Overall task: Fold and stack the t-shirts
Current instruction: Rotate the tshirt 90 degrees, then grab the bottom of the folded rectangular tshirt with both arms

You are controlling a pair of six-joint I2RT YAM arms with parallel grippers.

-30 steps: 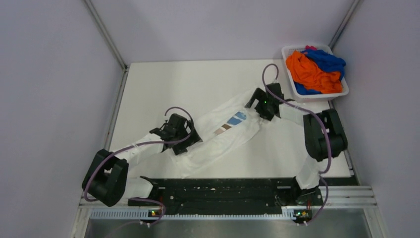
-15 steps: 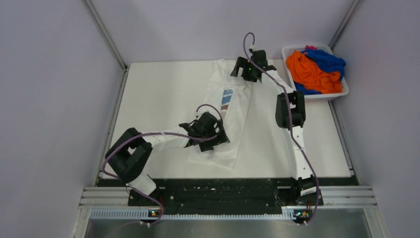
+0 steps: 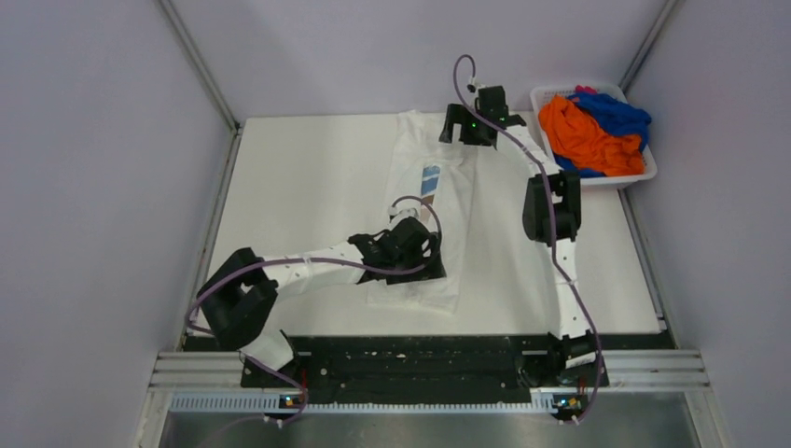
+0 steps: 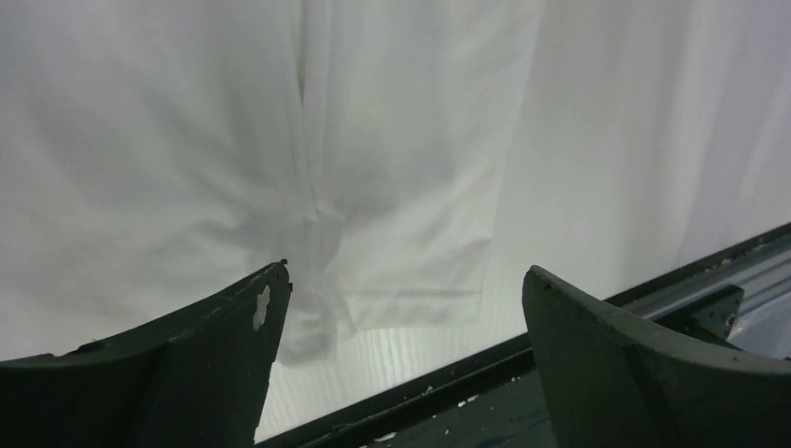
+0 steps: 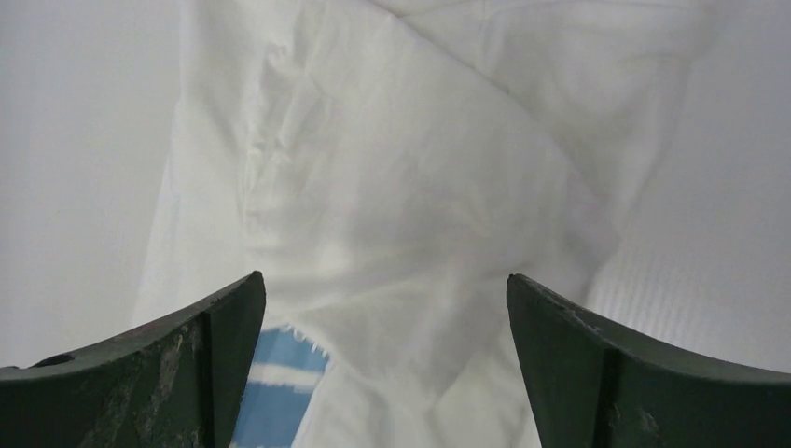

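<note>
White t-shirt (image 3: 452, 219) is shown laid out as a long, narrow strip down the middle of the table (image 3: 308, 187). It runs from the far edge towards the near edge. A slanted blue and brown print (image 3: 430, 179) is seen on its upper half, face up.

The left gripper (image 4: 406, 275) is held over the near end of the shirt. In the left wrist view its jaws are spread wide with nothing gripped between them. The hem and a small bunched fold of cloth are seen below them.

The right gripper (image 5: 384, 280) is held over the far end of the shirt, close to the back edge of the table. Its jaws are also spread wide and nothing is clasped. Rumpled, overlapping layers of white cloth are seen beneath, with a corner of the blue print at the lower left of that view.

A white basket (image 3: 606, 182) is placed at the far right corner of the table, well apart from the white shirt. An orange t-shirt (image 3: 583, 135) is heaped in it on top of a blue t-shirt (image 3: 620, 114). A small part of a pink-red t-shirt (image 3: 585, 91) is visible at the back rim.
</note>
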